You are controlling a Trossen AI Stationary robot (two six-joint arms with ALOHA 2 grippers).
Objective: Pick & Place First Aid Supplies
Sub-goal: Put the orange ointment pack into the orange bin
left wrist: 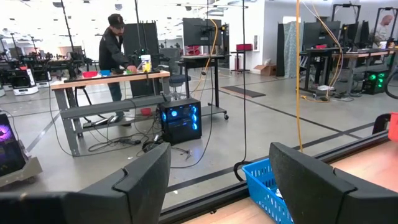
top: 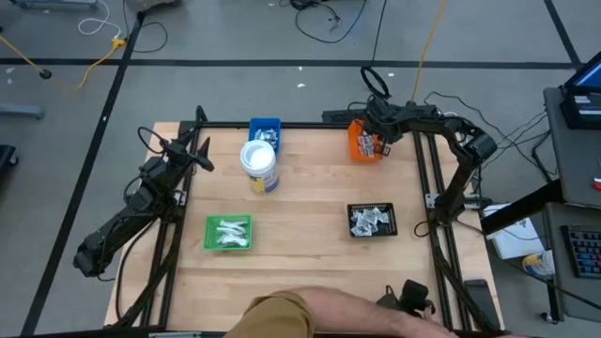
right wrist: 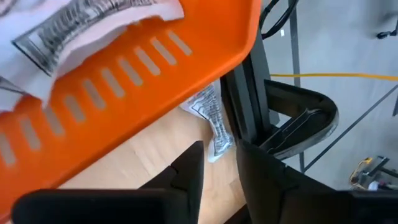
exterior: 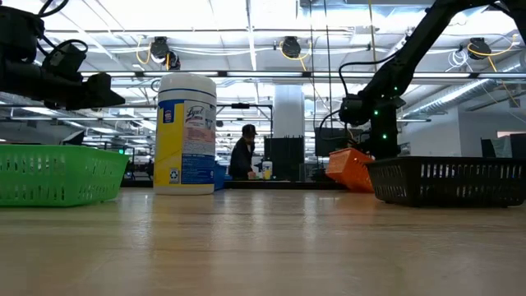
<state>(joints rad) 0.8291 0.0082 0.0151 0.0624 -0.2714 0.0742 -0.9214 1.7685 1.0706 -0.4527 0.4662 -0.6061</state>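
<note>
while the right gripper nears shut beside a packet (grip unclear), left gripper gapes, holding nothing.

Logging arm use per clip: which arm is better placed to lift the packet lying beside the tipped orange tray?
Right. The right gripper is already down at the tipped orange tray, its jaws straddling the packet. The left gripper waits open at the table's far left edge.

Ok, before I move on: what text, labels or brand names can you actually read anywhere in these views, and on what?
"Lysol": brand name on the white tub, low view.
Smaller lines on the tub's label: too small to read.
Print on the packets in the orange tray and on the packet beside it: blurred, unreadable.
</note>
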